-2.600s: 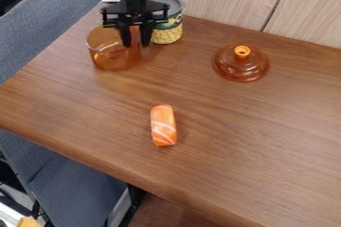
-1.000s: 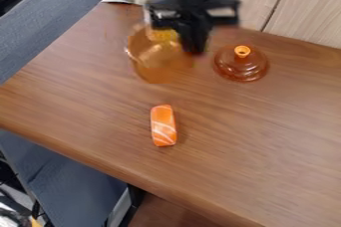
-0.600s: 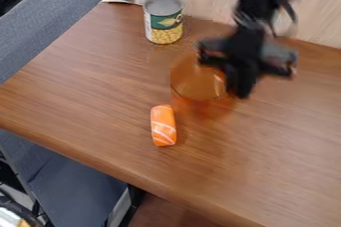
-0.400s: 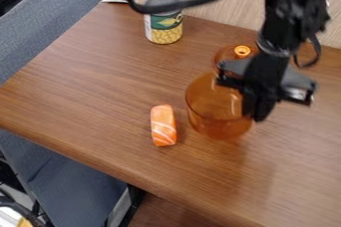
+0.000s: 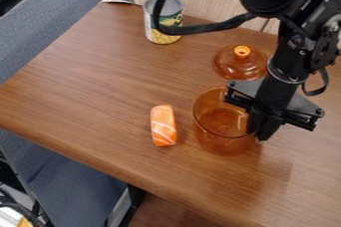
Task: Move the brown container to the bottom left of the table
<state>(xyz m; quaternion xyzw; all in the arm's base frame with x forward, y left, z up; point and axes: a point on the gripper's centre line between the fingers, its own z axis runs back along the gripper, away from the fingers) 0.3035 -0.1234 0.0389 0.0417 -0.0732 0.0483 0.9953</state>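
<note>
The brown container, right of centre in the frame, has its right rim pinched in the gripper; carry it level, clear of the salmon piece, and lower it gently at the bottom right of the table.

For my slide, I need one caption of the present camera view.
A black gripper holds a see-through brown container at its rim, beside a salmon-like piece on a wooden table.
</note>
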